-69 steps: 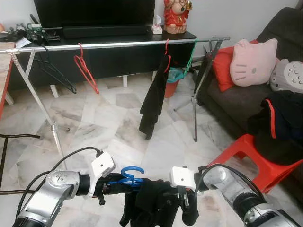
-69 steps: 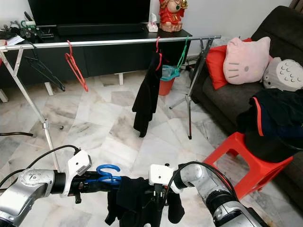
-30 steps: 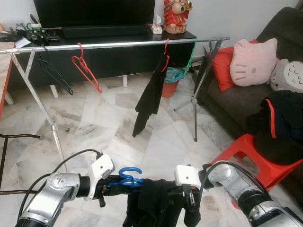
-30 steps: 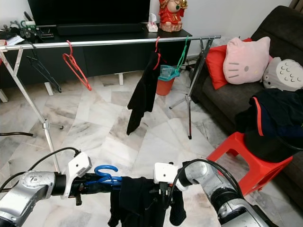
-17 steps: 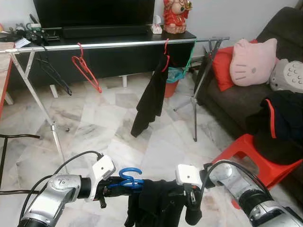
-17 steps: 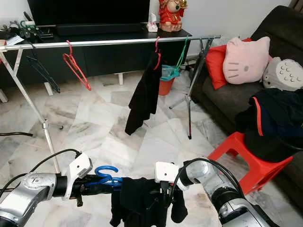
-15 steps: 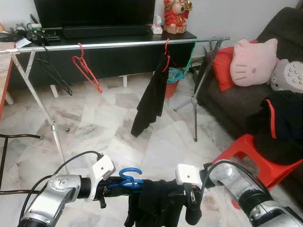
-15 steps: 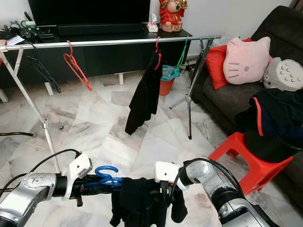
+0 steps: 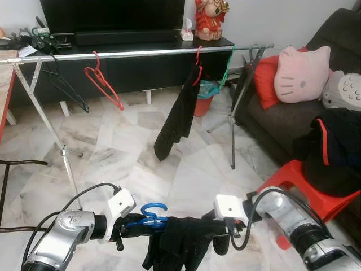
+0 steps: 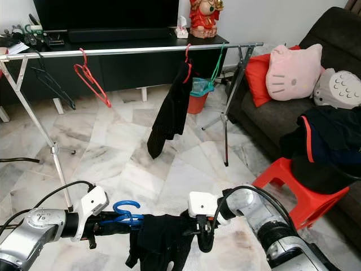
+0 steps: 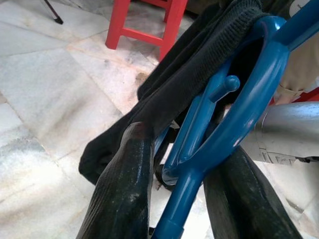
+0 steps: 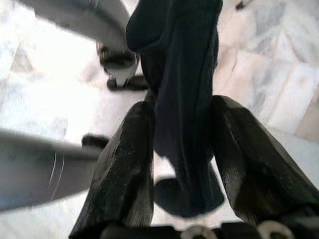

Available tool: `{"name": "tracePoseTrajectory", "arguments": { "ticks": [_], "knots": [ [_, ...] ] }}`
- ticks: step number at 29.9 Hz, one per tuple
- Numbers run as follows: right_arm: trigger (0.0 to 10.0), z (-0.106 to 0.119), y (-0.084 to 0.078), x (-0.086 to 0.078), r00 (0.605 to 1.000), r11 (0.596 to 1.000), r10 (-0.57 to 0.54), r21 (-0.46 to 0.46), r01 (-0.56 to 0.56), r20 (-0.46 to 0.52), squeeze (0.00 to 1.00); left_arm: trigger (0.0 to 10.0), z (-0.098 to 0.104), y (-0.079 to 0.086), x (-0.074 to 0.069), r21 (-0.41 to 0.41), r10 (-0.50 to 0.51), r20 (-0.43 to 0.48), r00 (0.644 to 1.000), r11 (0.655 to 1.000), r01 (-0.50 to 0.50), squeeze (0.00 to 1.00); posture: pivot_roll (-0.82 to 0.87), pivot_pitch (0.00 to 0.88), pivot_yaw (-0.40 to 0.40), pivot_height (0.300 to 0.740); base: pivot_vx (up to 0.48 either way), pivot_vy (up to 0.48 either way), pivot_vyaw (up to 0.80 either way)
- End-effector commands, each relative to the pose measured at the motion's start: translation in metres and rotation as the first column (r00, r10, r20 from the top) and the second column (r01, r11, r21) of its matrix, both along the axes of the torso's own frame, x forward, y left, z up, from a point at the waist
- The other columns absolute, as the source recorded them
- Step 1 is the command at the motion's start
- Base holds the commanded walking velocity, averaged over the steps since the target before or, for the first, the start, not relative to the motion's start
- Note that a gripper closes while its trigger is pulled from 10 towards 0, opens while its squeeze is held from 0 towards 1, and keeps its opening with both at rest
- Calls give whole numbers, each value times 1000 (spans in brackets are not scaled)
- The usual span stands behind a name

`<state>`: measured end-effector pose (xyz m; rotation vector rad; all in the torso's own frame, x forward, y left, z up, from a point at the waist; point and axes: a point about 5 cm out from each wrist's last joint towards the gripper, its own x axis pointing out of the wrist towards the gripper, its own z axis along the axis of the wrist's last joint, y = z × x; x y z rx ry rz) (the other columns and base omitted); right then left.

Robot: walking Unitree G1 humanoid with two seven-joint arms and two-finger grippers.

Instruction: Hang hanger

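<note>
The left gripper's fingers (image 11: 124, 194) are clamped on one arm of the blue hanger (image 9: 152, 216), low before the robot's chest, its hook curling upward. The right gripper's fingers (image 12: 124, 164) pinch a fold of the black garment (image 9: 180, 243) draped on that hanger. The right gripper (image 9: 223, 240) has turned since a second ago: it pointed down into the cloth then and now lies more level, drawing the garment out along the hanger's arm. That reads as dressing the hanger, with the carry to the rail yet to come.

Beyond the arms lies bare marble floor (image 9: 130, 147), then the metal clothes rail (image 9: 141, 53) across the room. On it hang four hangers: a black one (image 9: 65, 87) near its left end, a red one (image 9: 104, 84) just right of it, both bare, then a red one carrying a black garment (image 9: 177, 113) right of the middle, and a green one (image 9: 225, 70) beside that, near the right end. The hung garment and the bare red hanger sit at a different swing than half a second ago. Between the two red hangers the rail is free, a likely place for the blue one. One red stool (image 9: 304, 186) stands at the right.
</note>
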<state>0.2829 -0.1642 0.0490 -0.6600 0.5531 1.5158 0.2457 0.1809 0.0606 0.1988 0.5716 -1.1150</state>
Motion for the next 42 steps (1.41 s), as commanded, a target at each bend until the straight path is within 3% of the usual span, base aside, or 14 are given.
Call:
{"name": "tracePoseTrajectory", "arguments": {
  "ticks": [1,4,8,16,19,20,22,27,35,40,41,42],
  "knots": [
    [10000,-1,-10,-3,1000,998,16,-54,-16,2,0,0,5,-1,4,-7,-1,30,1000,1000,2,0,52,0,-110,740,0,0,0],
    [10000,-6,-37,-10,999,972,48,-230,-50,-13,0,0,4,-1,5,-8,0,30,1000,1000,0,0,52,0,-110,740,0,0,0],
    [10000,-6,-42,-10,1000,970,26,-244,-23,10,0,0,4,-2,5,-10,0,30,1000,1000,0,0,41,0,-108,740,0,0,0],
    [10000,-6,-30,0,986,983,-65,-159,90,155,0,0,3,-3,7,-13,9,37,999,1000,-9,0,36,0,-105,740,0,0,0],
    [10000,-6,-22,5,966,983,-99,-127,132,238,0,0,3,-3,7,-16,16,40,999,1000,-15,0,42,0,-110,740,0,0,0],
    [10000,-3,-18,11,945,981,-142,-85,174,294,0,0,3,-2,7,-19,19,40,999,1000,-18,0,47,0,-113,740,0,0,0],
    [10000,2,-14,15,933,981,-173,-35,193,316,0,0,3,-1,6,-19,20,39,999,1000,-20,0,47,0,-113,740,0,0,0],
    [10000,4,-13,17,931,977,-201,-10,214,305,0,0,3,0,5,-17,22,36,999,1000,-22,0,45,0,-113,740,0,0,0],
    [10000,-10,-27,1,965,979,-173,-73,190,199,0,0,2,1,6,-18,26,34,999,1000,-25,0,41,0,-111,740,0,0,0],
    [10000,-11,-29,0,963,976,-188,-76,206,193,0,0,2,1,5,-16,25,31,999,1000,-24,0,41,0,-107,740,0,0,0],
    [10000,-12,-29,0,963,976,-186,-78,205,196,165,0,2,2,5,-16,24,31,999,1000,-24,0,41,0,-107,740,0,0,0],
    [10000,-12,-29,0,963,976,-186,-78,205,196,165,0,2,2,5,-16,24,31,999,1000,-24,0,41,0,-107,740,0,0,0]
  ]
}}
